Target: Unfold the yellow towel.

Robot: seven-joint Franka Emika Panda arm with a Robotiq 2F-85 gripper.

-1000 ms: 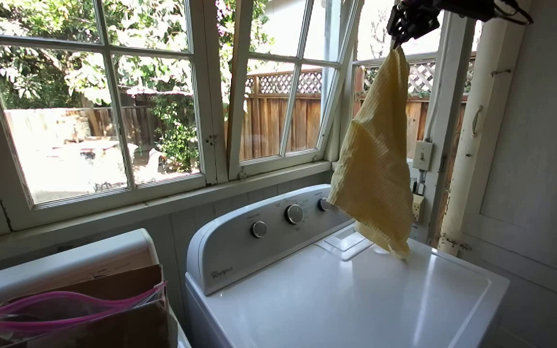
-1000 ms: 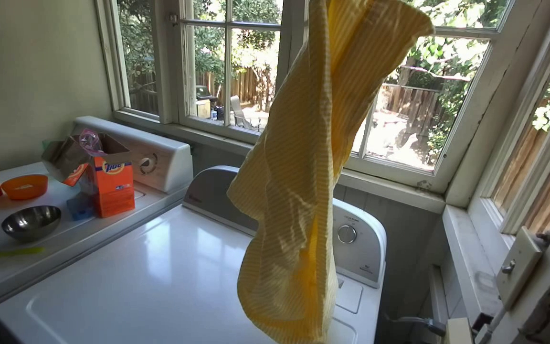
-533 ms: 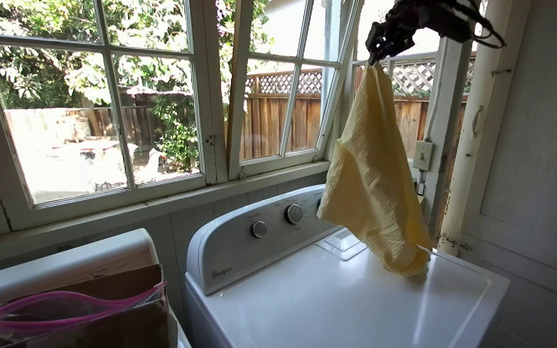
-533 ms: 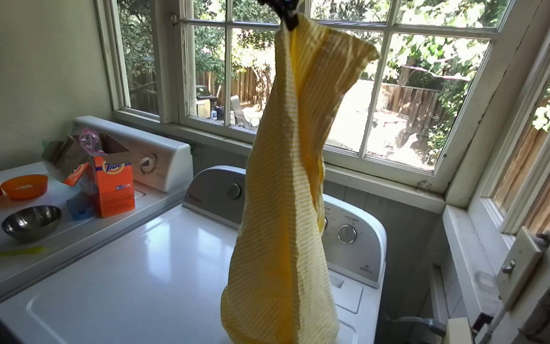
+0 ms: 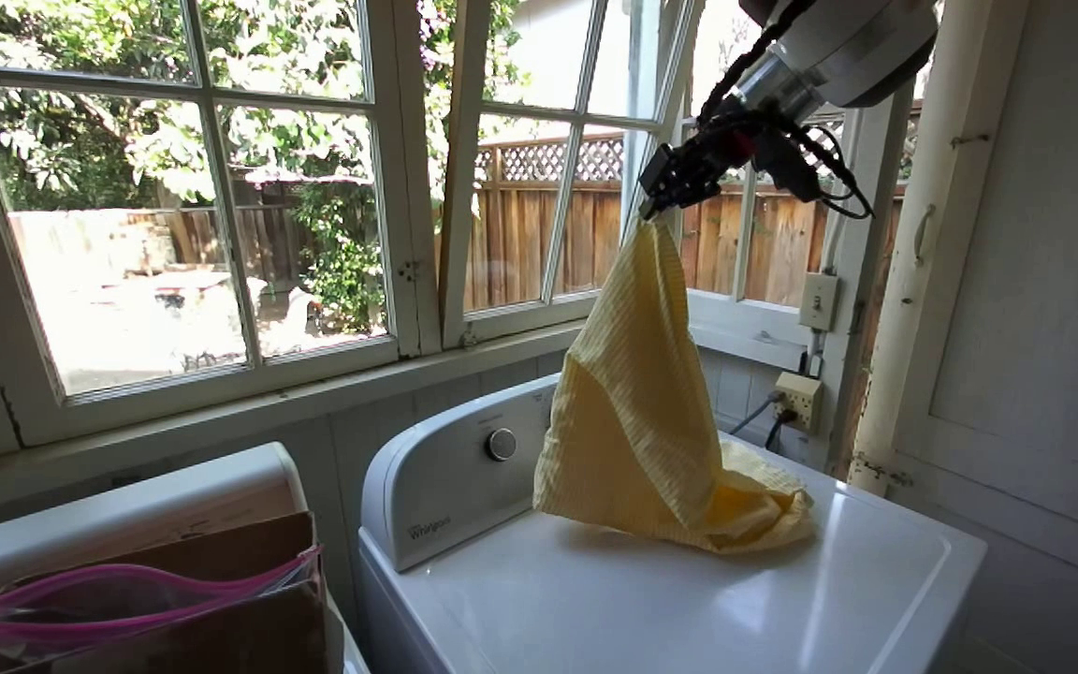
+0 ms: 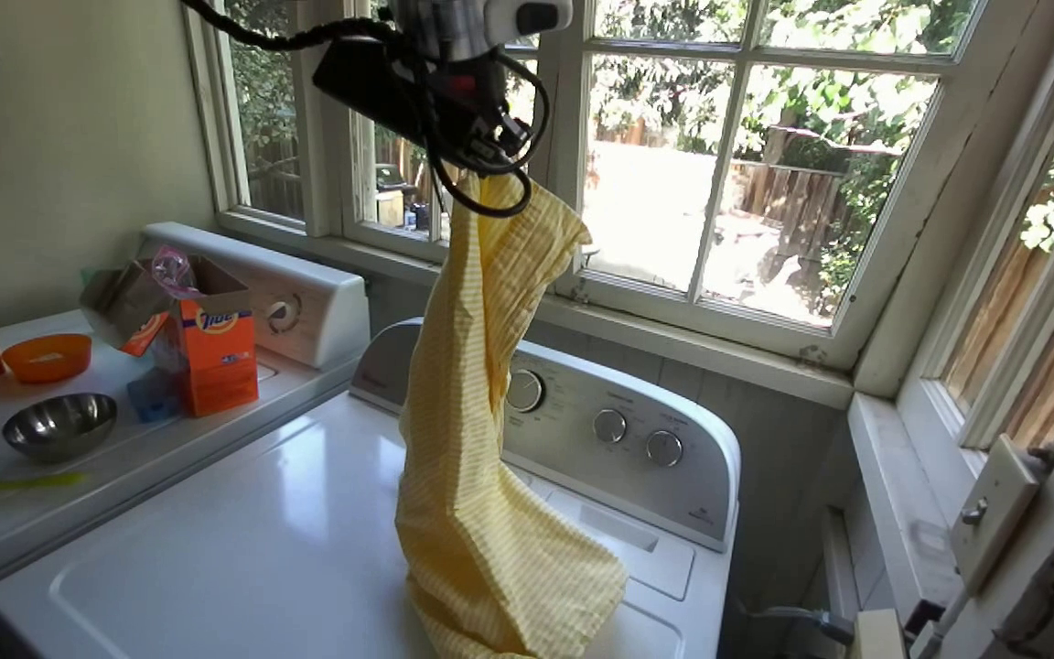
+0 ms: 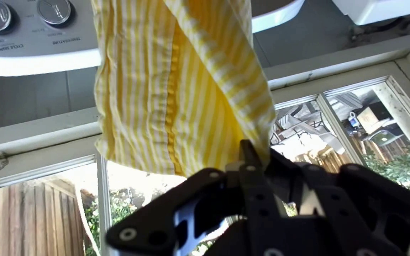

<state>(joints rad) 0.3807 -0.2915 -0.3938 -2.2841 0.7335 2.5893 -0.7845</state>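
Observation:
The yellow towel (image 5: 637,440) has pale stripes and hangs bunched from my gripper (image 5: 649,212) at one upper spot. Its lower end lies crumpled on the white washer top (image 5: 576,618), towards the back right of it in that exterior view. In an exterior view the towel (image 6: 463,439) hangs in long vertical folds, with a loose flap at its upper right; the fingertips are hidden there by the wrist and a cable. In the wrist view the towel (image 7: 148,92) is pinched between the dark fingertips (image 7: 260,154), and a folded flap hangs to the left of them.
The washer's control panel (image 6: 673,430) with knobs stands behind the towel, below the windows. An adjoining white appliance carries a Tide box (image 6: 219,357), a metal bowl (image 6: 60,428) and an orange bowl (image 6: 47,359). An outlet with cords (image 5: 797,402) is on the wall.
My gripper has come down and moved left in both exterior views, carrying the towel. The towel hung free before; its lower end now rests on the washer top.

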